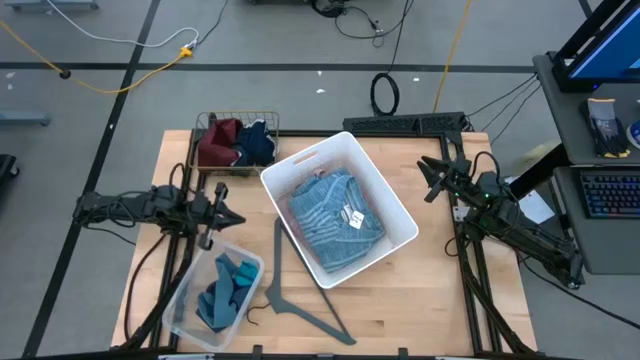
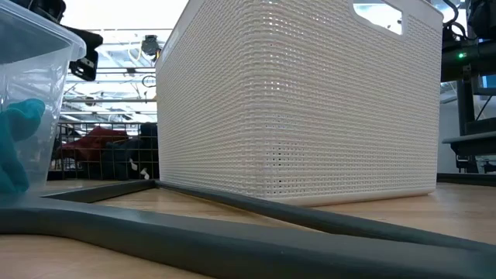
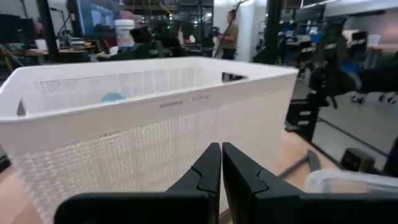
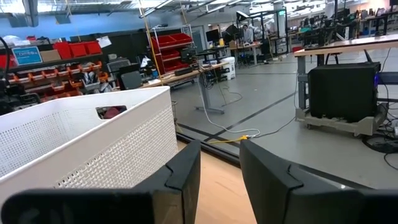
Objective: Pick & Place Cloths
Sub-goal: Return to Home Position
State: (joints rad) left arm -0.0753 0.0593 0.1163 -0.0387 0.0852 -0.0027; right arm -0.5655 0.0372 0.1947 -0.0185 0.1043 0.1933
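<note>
High view: the white bin's (image 1: 390, 195) walls hide whatever lies beneath the light-blue shirt (image 1: 330, 215), which fills the bin with its white tag (image 1: 353, 216) facing up. The left gripper (image 1: 230, 215) hangs over the table's (image 1: 420, 300) left side, pointing toward the bin and well apart from the shirt. The right gripper (image 1: 432, 178) hangs off the bin's right side, also clear of the shirt, with its fingers spread and nothing between them. The wire basket (image 1: 237, 117) at the far left corner holds the maroon garment (image 1: 218, 145) and the navy garment (image 1: 258, 145) side by side. The clear tub (image 1: 190, 300) at the near left holds the teal cloth (image 1: 228, 290). The grey hanger (image 1: 300, 305) lies flat on the table between tub and bin.

Low view: the bin's woven wall fills most of the picture and hides its contents. The tub is cut off at the left edge, the teal cloth showing through its side. Behind it, the maroon garment shows through the basket wires, and the hanger runs blurred across the foreground.

Left wrist view: the jaws are pressed together and empty, facing the bin's wall; the shirt is mostly hidden behind it. A person stands far off in the room.

Right wrist view: the jaws stand apart and hold nothing, beside the bin's corner; the bin's inside can be seen only in part
</note>
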